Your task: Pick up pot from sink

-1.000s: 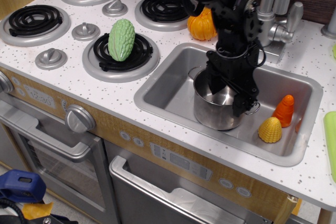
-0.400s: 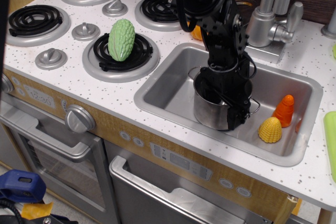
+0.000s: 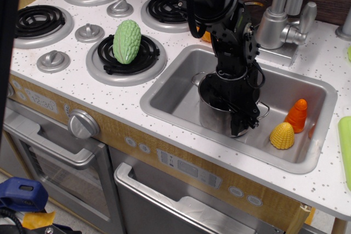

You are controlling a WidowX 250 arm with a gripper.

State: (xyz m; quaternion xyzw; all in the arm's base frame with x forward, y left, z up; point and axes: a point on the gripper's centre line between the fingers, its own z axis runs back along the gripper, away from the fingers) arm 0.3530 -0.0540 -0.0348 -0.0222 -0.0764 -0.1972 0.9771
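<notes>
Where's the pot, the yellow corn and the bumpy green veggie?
pot (image 3: 211, 114), main camera view, front wall
yellow corn (image 3: 282, 136), main camera view, middle of it
bumpy green veggie (image 3: 126, 41), main camera view, its middle

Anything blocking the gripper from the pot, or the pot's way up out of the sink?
Nothing visible. The gripper is already down at the pot, over its right rim. The yellow corn and orange carrot sit apart to the right in the sink. Only the arm is above the pot.

Shiny steel pot (image 3: 211, 114), grey sink (image 3: 175, 92), yellow corn (image 3: 282, 135)
</notes>
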